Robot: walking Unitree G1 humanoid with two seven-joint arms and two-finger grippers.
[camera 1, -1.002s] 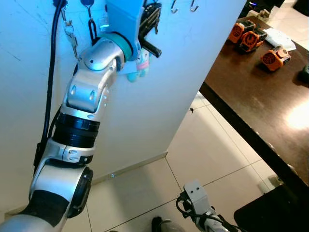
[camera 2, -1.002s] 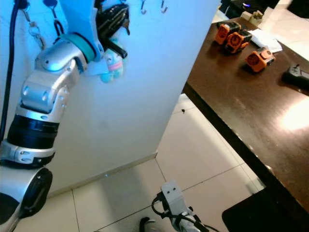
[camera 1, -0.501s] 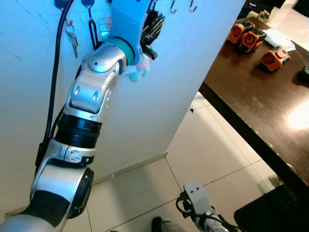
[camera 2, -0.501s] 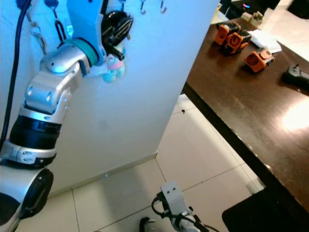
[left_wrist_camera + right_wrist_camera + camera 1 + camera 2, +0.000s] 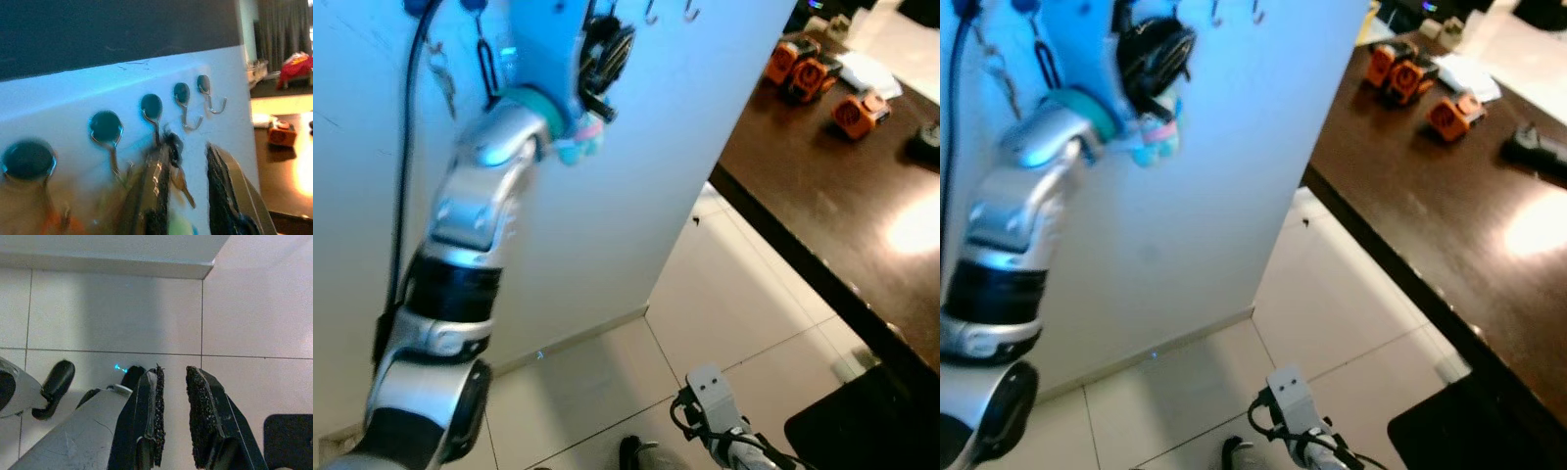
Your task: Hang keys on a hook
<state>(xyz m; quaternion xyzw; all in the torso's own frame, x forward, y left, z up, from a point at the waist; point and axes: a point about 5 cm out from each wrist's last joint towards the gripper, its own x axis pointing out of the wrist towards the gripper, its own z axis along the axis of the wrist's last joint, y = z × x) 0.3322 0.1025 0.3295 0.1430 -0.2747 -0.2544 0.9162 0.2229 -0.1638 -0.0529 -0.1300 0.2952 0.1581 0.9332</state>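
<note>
Hooks [image 5: 152, 113] run in a row along the top of a white wall panel [image 5: 636, 186], and the left arm reaches up to them with the left hand [image 5: 188, 161] raised against the panel. Going from the left, a black cable [image 5: 403, 196] hangs down the panel, then a small bunch of keys [image 5: 438, 76] and a dark loop [image 5: 487, 69] hang from the first hooks. The left hand comes next, its fingers [image 5: 222, 191] spread with a gap between them. The keys [image 5: 177, 171] hang just under the middle hook, against one finger, but blur hides whether their ring is on the hook. A pale pastel charm [image 5: 579, 142] dangles below the hand. Two bare hooks [image 5: 198, 105] follow further right. Beyond the panel's edge stands a dark brown surface [image 5: 822, 206] carrying three orange devices [image 5: 813, 78] and a white paper. The right hand [image 5: 172, 418] hangs low over the pale floor tiles [image 5: 234, 308], its fingers slightly apart and holding nothing.
</note>
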